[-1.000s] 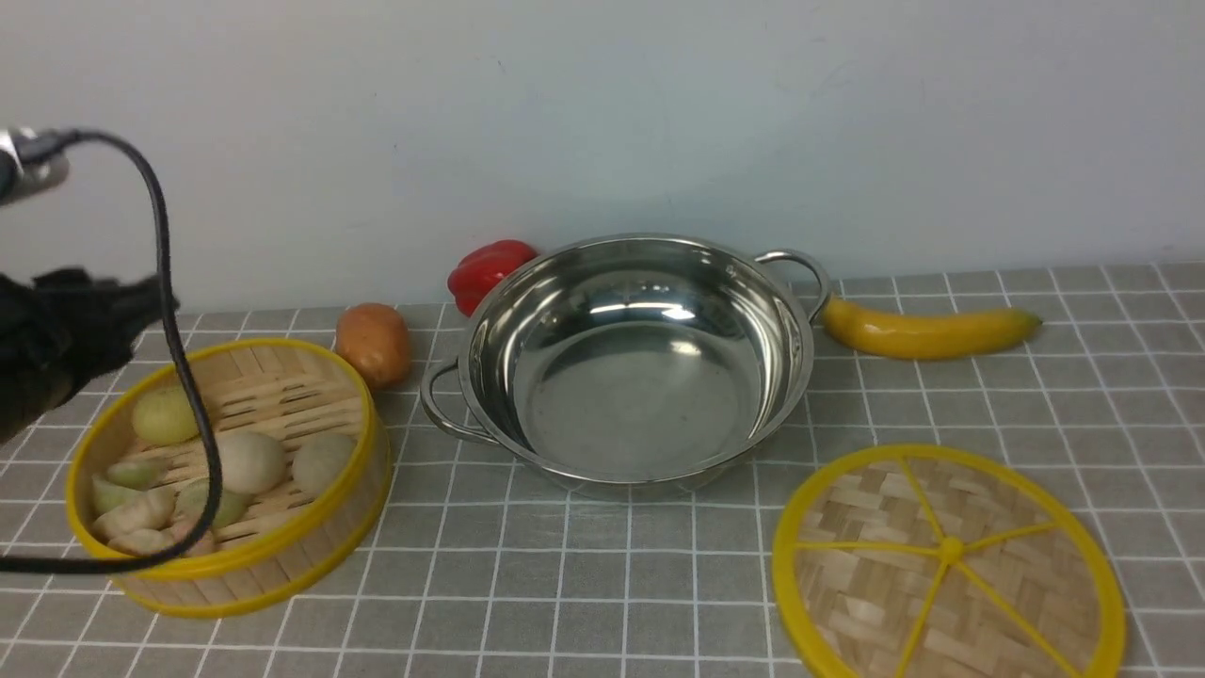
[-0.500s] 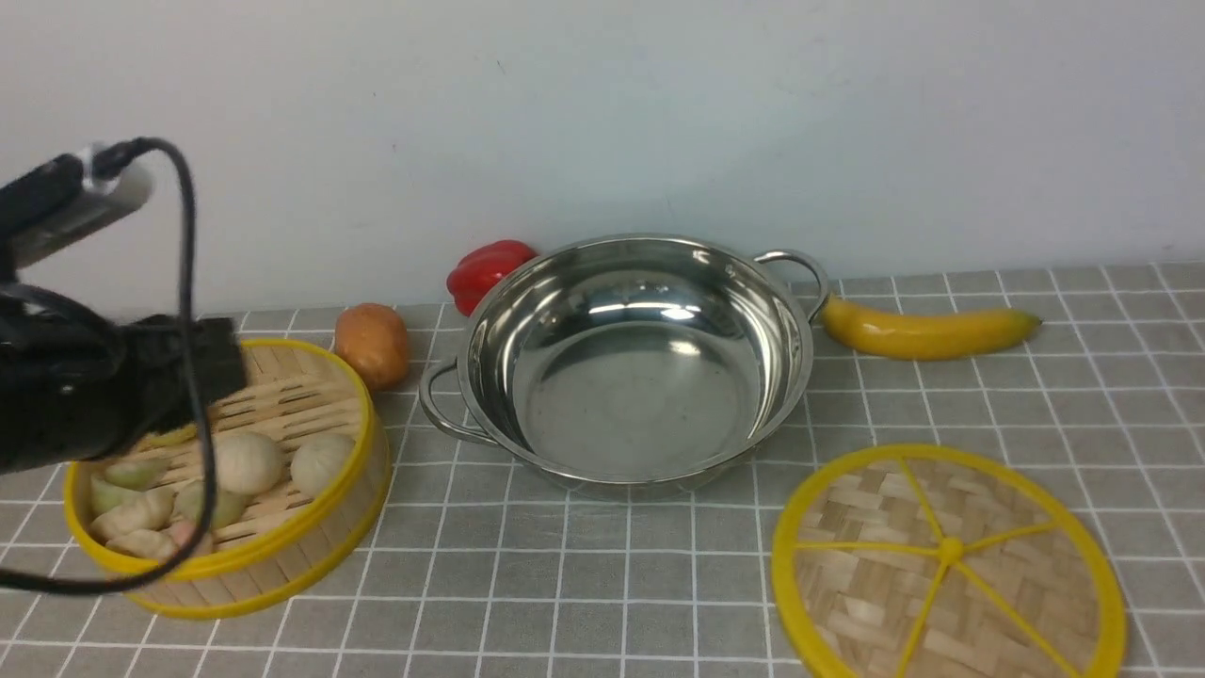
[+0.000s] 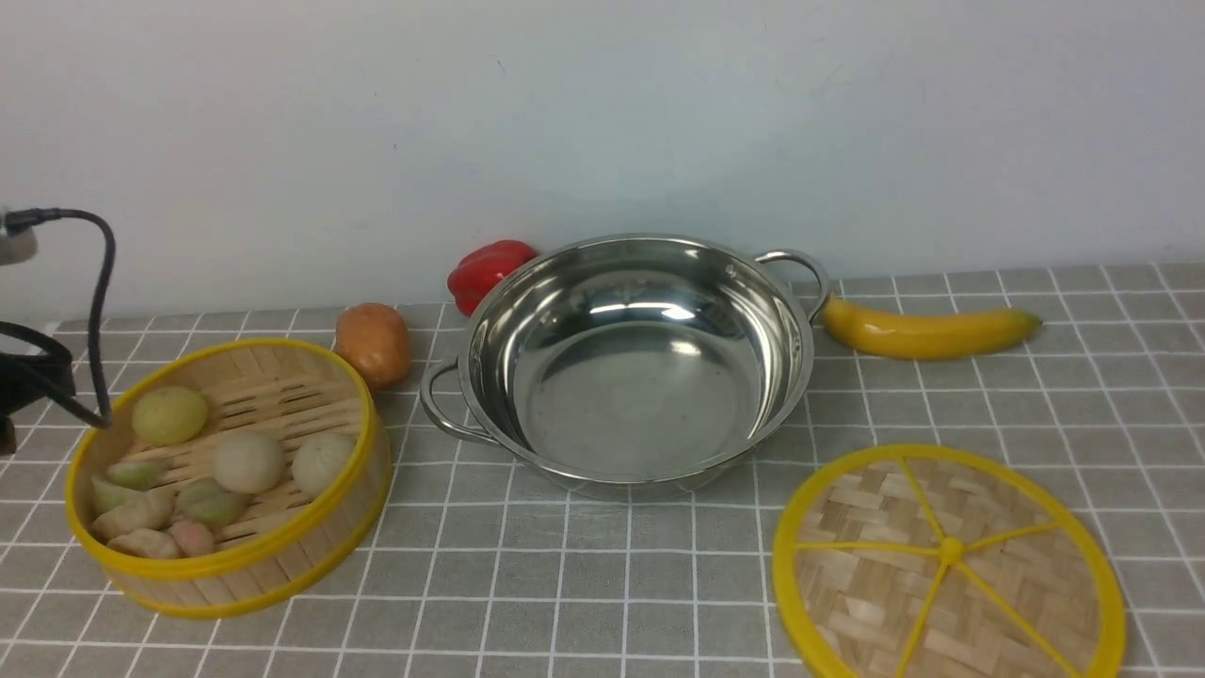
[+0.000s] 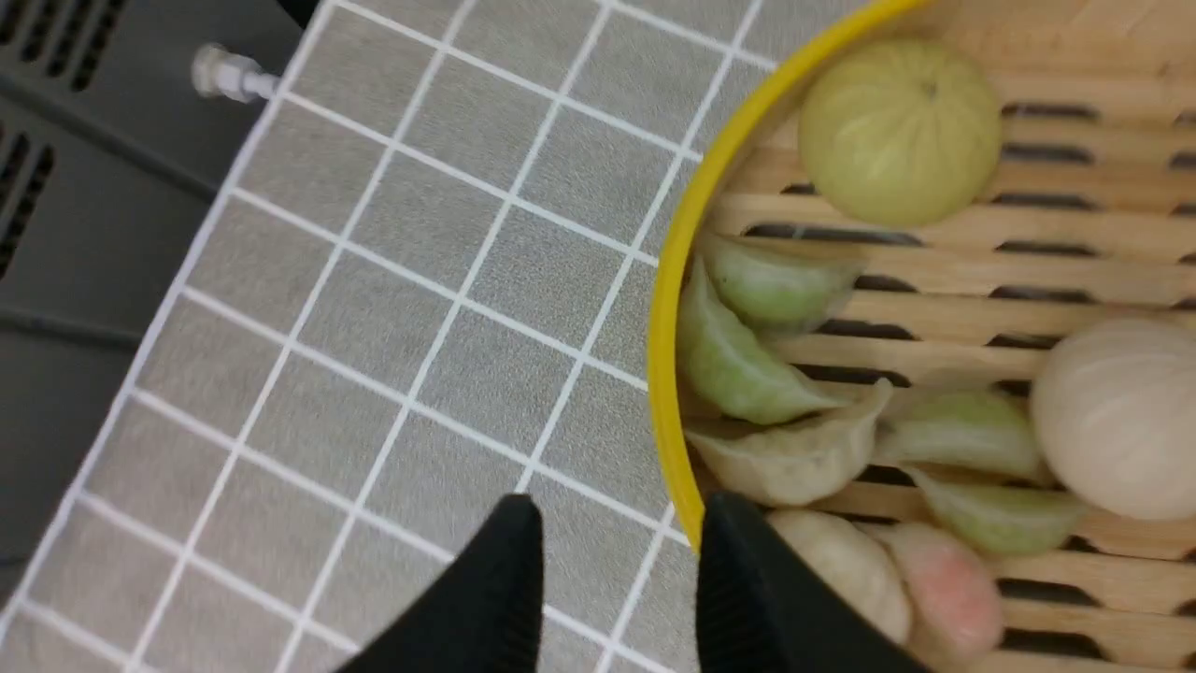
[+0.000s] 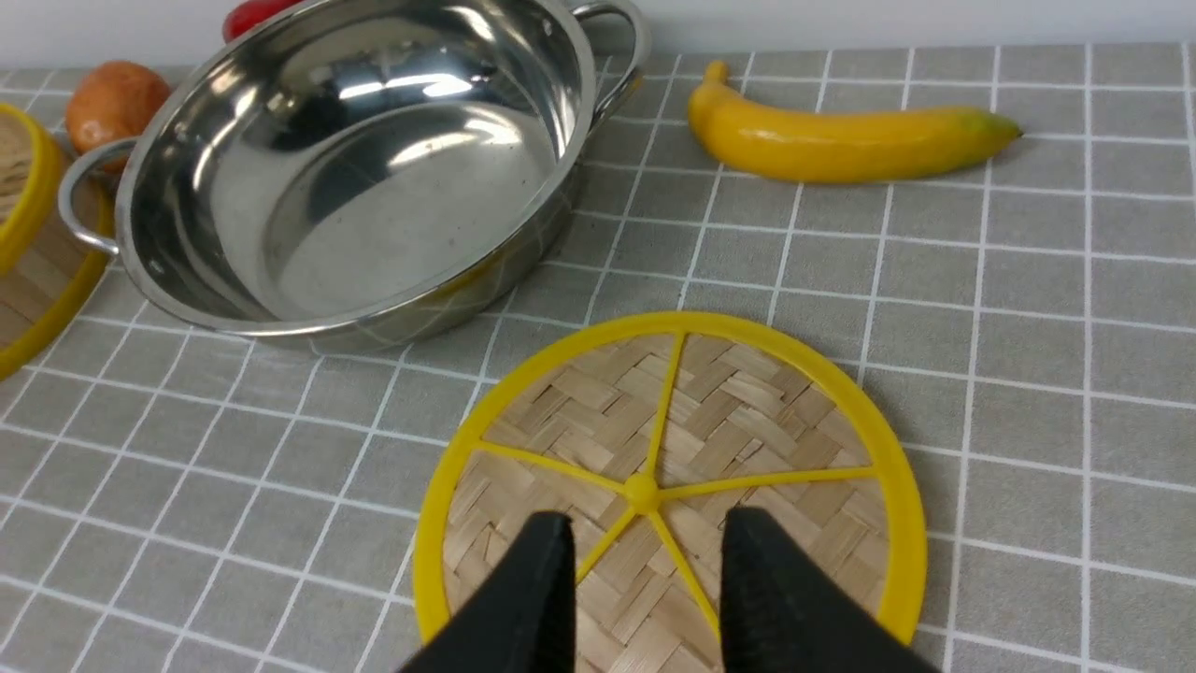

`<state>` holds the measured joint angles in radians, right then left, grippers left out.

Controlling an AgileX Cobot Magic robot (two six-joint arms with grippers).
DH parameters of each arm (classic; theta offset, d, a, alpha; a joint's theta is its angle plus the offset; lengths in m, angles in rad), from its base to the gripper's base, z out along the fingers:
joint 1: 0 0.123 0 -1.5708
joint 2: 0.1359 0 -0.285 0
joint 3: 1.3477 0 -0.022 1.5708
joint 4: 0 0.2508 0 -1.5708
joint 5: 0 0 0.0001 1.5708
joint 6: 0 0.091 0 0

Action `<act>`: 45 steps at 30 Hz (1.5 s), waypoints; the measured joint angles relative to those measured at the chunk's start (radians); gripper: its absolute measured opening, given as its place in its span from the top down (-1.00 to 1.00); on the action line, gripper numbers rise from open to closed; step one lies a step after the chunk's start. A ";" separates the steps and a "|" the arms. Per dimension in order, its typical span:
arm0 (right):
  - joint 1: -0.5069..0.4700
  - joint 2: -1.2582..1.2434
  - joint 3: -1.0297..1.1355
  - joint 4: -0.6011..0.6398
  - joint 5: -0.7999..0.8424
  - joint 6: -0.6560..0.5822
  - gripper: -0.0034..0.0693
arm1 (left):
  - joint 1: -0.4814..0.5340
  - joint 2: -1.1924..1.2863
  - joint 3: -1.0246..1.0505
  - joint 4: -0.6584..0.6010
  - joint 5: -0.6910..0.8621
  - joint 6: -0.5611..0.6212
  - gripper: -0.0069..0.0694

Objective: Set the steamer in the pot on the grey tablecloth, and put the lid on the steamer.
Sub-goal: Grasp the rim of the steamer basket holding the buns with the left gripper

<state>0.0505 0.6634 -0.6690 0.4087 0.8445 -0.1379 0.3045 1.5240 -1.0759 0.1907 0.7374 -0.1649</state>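
Steamer [image 3: 311,554] sits on the grey tablecloth [image 3: 602,584] left of the empty pot [image 3: 640,395], loaded with dumplings [image 3: 141,513]. Your left gripper [image 4: 619,523] points down over the rim on the side away from the pot. Its fingers are spread, one over cloth and one over the slats. Drop straight, pinch the wall only, clear of the food, and lift level so nothing rolls. Your right gripper [image 5: 645,519] hovers spread over the lid [image 3: 949,565], straddling its centre knob.

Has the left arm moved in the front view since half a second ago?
Yes. The left arm has withdrawn leftward off the steamer's back rim, nearly out of frame.
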 joint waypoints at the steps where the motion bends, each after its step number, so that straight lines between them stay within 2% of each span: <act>1: 0.010 0.000 0.000 0.001 0.008 0.000 0.25 | 0.000 0.042 -0.022 0.000 0.000 0.028 0.16; 8: 0.027 0.000 0.000 0.001 0.034 -0.001 0.25 | 0.000 0.207 -0.110 -0.004 -0.005 0.052 0.05; 15: 0.027 0.000 0.000 0.000 0.048 -0.001 0.25 | 0.000 0.306 -0.146 -0.004 -0.013 0.052 0.05; 23: 0.027 0.000 0.000 0.000 0.052 -0.001 0.25 | 0.000 0.363 -0.147 0.004 -0.092 0.053 0.05; 30: 0.027 0.000 0.000 0.000 0.052 0.004 0.25 | -0.001 0.399 -0.151 0.053 -0.129 0.044 0.05; 34: 0.027 0.000 0.000 0.001 0.052 0.005 0.25 | -0.001 0.422 -0.152 0.110 -0.170 -0.017 0.05; 41: 0.027 0.000 0.000 0.001 0.052 0.005 0.25 | -0.001 0.445 -0.152 0.131 -0.198 -0.080 0.28; 43: 0.027 0.000 0.000 0.001 0.052 0.005 0.25 | -0.002 0.461 -0.155 0.131 -0.204 -0.084 0.47; 45: 0.027 0.000 0.000 0.001 0.052 0.005 0.25 | -0.002 0.465 -0.157 0.136 -0.202 -0.083 0.58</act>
<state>0.0778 0.6634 -0.6690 0.4098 0.8961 -0.1327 0.3026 1.9894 -1.2324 0.3265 0.5351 -0.2480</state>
